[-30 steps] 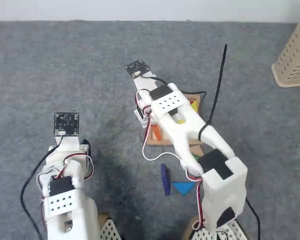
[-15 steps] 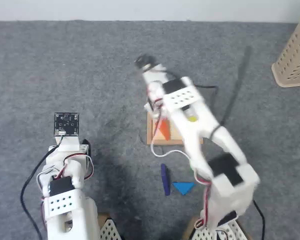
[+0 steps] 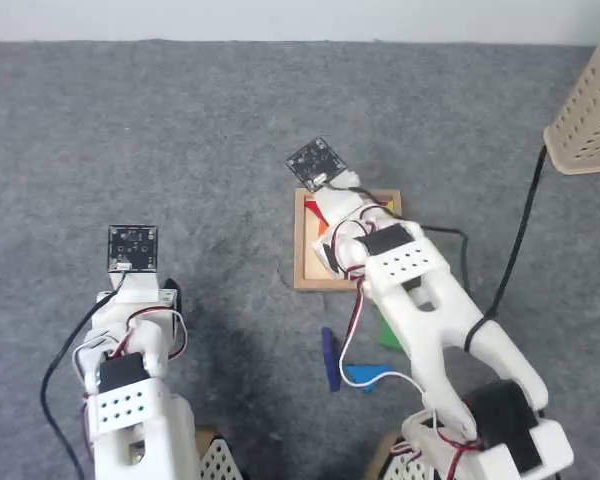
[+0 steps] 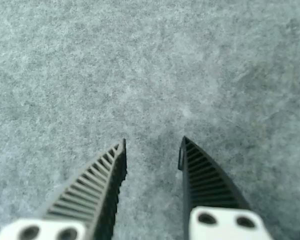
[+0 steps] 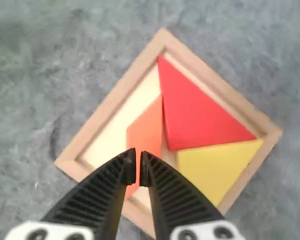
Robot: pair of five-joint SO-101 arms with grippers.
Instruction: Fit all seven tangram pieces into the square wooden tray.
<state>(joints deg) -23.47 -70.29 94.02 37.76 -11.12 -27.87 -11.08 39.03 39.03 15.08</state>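
As the right gripper (image 5: 136, 157), jaws closed on nothing, hovers over the orange piece (image 5: 149, 131), a skewed push could wedge it against the tray (image 5: 108, 98) rim

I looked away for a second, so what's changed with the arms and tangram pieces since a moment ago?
The right gripper swung back toward its base and now hangs shut over the orange wooden piece in the square wooden tray. The left gripper, blue triangle and dark blue parallelogram stayed put.
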